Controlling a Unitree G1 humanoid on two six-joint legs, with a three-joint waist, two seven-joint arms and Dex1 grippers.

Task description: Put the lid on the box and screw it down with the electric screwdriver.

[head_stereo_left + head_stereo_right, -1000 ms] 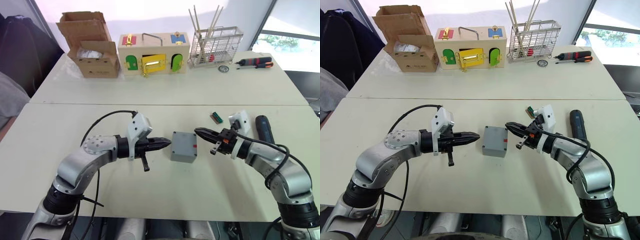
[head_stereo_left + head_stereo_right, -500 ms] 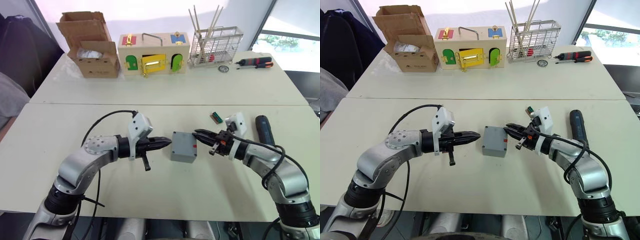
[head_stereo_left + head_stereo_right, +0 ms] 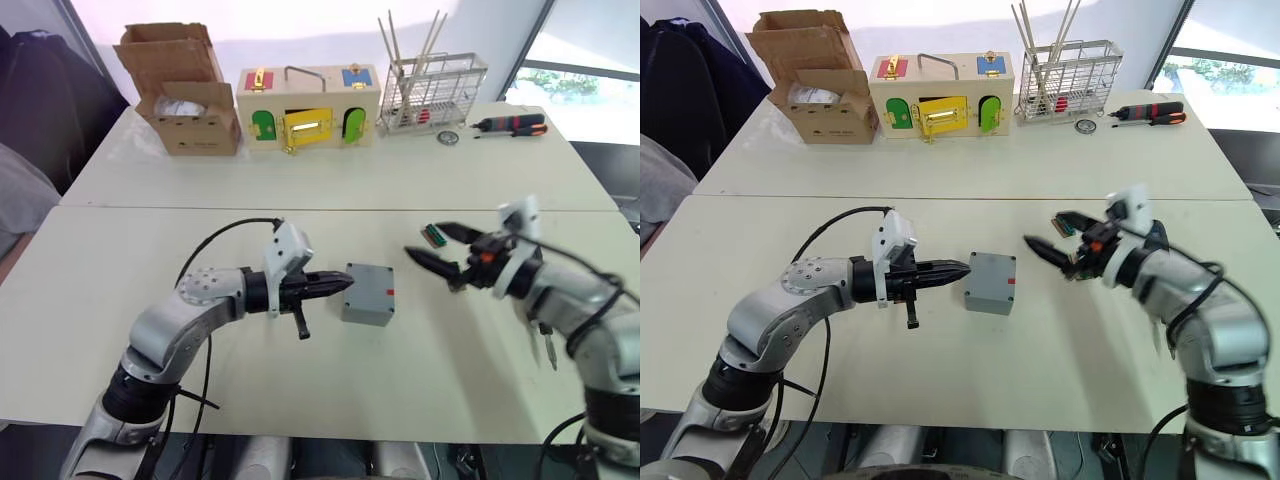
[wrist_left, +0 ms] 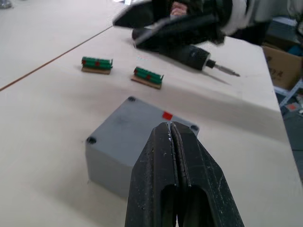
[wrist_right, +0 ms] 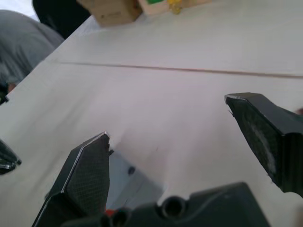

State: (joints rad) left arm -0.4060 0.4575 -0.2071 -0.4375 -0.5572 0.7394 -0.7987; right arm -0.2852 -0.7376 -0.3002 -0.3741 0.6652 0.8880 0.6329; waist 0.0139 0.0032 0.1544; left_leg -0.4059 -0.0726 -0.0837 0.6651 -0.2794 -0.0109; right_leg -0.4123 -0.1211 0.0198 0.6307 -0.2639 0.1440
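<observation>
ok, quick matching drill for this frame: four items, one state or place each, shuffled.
Items:
1. left gripper
2. right gripper
3. box
4. electric screwdriver

States or places:
A. lying on its side on the table
B. between the two grippers, lid on top
C. shut, tip near the box
D. open, holding nothing

Pairs: 1-C, 2-D, 3-B, 4-A

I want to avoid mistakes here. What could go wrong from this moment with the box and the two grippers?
1. The shut left gripper sits at the edge of the box; a push could slide it, since the open right gripper is apart from it.
2. The electric screwdriver lies behind the right arm, so reaching back may knock the small green parts.
</observation>
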